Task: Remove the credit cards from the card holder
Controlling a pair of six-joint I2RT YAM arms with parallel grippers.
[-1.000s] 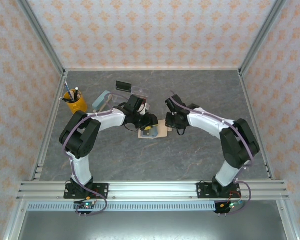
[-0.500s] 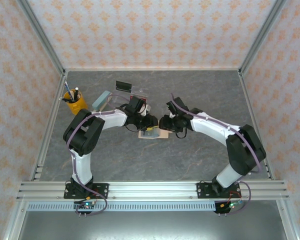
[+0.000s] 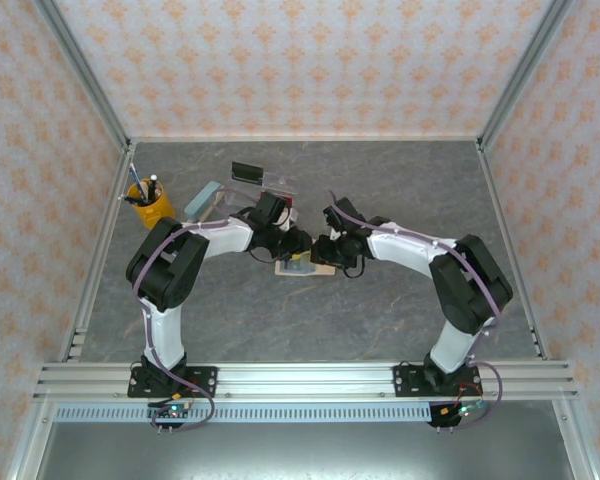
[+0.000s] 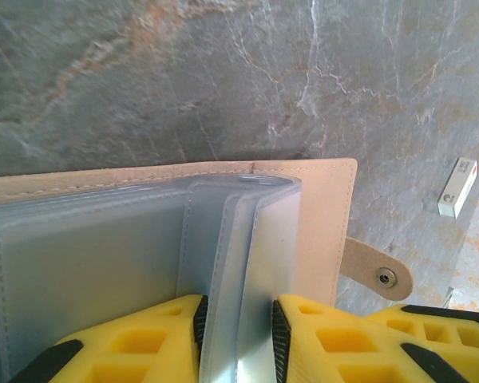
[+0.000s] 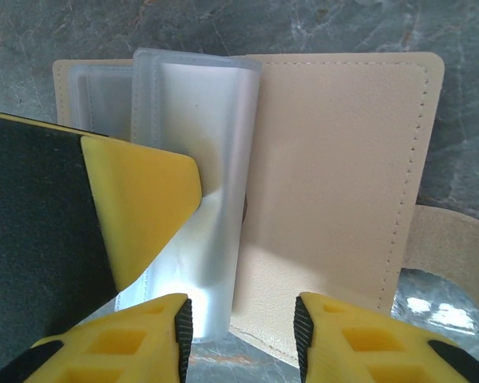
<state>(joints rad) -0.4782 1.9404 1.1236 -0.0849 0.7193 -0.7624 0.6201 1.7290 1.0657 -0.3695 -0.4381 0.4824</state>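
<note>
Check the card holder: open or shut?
Open. The card holder lies spread on the table, clear sleeves exposed, closing tab unfastened, sticking out at one edge.

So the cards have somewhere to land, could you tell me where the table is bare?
Bare: the near strip between card holder and arm bases, and the far right corner beyond the right arm. Crowded: far left by the yellow cup and blue-grey block, and the centre.
</note>
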